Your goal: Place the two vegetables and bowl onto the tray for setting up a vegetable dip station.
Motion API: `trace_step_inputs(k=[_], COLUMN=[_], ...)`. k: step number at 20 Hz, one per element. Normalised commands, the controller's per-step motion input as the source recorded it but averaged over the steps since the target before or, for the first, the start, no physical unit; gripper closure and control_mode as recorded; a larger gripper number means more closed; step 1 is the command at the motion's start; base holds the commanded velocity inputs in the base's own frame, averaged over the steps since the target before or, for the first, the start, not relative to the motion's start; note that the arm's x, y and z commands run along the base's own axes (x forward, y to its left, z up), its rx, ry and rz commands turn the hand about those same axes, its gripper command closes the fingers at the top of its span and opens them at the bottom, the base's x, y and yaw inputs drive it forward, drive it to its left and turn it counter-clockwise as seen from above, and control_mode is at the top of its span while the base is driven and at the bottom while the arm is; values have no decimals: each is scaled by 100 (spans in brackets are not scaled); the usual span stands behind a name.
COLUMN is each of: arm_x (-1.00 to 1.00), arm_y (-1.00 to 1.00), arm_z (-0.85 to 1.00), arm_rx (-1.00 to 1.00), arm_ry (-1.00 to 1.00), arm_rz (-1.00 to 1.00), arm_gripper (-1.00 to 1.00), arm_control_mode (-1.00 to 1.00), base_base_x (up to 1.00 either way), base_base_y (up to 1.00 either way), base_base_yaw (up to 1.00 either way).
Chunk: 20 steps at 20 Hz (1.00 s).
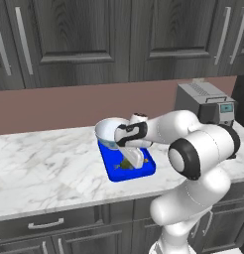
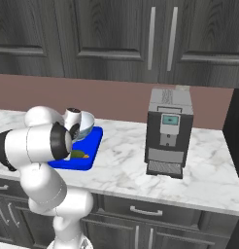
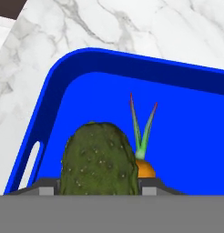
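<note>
Hand view: cucumber (image 3: 98, 159) bottom centre, pinched in pincer (image 3: 98, 186) over blue tray (image 3: 50, 91) — carrot (image 3: 143, 166) already there, just right. Bowl (image 1: 108, 130) at tray's far end. Next — release cucumber, then check bowl.

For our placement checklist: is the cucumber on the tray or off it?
On it. The cucumber sits over the blue tray beside the carrot, between the jaws; whether released, cannot tell.
</note>
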Motion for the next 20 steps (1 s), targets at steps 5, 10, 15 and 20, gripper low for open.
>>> trace_step_inputs(k=[5, 10, 15, 20], arm_x=[0, 0, 1, 0], arm_y=[0, -1, -1, -3], arm_z=[-14, -13, -6, 0], arm_rx=[0, 0, 0, 1], arm_ry=[0, 0, 0, 0], arm_rz=[0, 0, 0, 0], arm_gripper=[100, -100, -100, -100], arm_control_mode=[-100, -100, -100, -100], base_base_x=[0, 0, 0, 0], base_base_y=[0, 0, 0, 0], base_base_yaw=[0, 0, 0, 0])
